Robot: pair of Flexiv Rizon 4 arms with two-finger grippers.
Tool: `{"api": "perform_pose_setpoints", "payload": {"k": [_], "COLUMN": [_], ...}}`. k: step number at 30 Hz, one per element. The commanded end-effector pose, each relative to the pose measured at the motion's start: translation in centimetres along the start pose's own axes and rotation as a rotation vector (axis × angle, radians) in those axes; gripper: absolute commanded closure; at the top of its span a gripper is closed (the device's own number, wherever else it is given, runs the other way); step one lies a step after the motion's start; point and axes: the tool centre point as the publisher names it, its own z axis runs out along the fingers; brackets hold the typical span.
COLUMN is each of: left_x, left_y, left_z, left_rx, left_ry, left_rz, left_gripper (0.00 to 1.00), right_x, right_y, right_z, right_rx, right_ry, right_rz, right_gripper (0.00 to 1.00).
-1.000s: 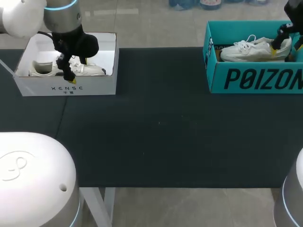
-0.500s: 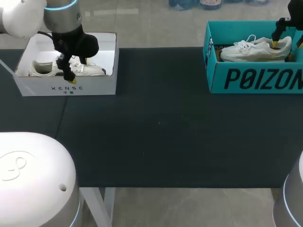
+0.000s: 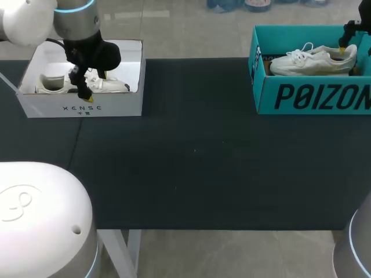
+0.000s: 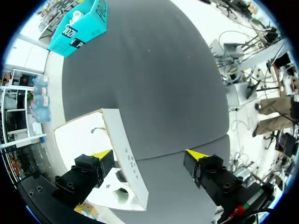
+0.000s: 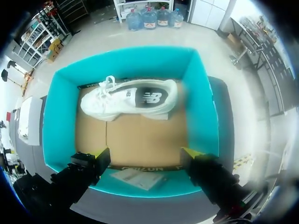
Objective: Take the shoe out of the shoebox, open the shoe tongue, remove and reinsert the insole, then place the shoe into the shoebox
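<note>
Dark counter [image 3: 197, 150] w/ two boxes. Head view: white cardboard box [image 3: 81, 107] at left holds a white shoe [image 3: 107, 86]; left pincer [image 3: 84, 87] hangs over it. Teal shoebox [image 3: 313, 95] at right holds a white lace-up sneaker [image 3: 313, 59]; right pincer [image 3: 346, 40] sits above its heel end.

Left wrist view: pincer released, fingers straddling the white box's front wall, one inside, one over the counter.

Right wrist view: pincer released above the teal box. Sneaker sits upright on the brown floor, ahead of the fingers, apart.

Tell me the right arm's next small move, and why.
Probably lower the right gripper down and forward toward the white shoe. It is open and empty above the teal box, and the shoe lies on the box floor ahead of it, so nothing is grasped yet.
</note>
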Motion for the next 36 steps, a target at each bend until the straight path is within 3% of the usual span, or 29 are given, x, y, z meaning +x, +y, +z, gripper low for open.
{"api": "perform_pose_setpoints", "payload": {"k": [1,19,26,36], "left_x": [0.1,0.1,0.1,0.1], "left_y": [0.0,0.0,0.0,0.0], "left_z": [0.0,0.0,0.0,0.0], "left_rx": [-0.001,-0.001,-0.001,-0.001], "left_ry": [-0.001,-0.001,-0.001,-0.001], "left_rz": [0.001,0.001,0.001,0.001], "left_gripper": [0.0,0.0,0.0,0.0], "right_x": [0.2,0.2,0.1,-1.9], "right_y": [1.4,1.4,3.7,7.0], "right_z": [0.3,0.3,1.5,4.3], "right_rx": [0.038,0.038,-0.05,-0.067], "right_ry": [0.009,0.009,-0.14,-0.21], "right_rz": [-0.005,-0.005,-0.022,0.015], "right_gripper": [0.0,0.0,0.0,0.0]}}
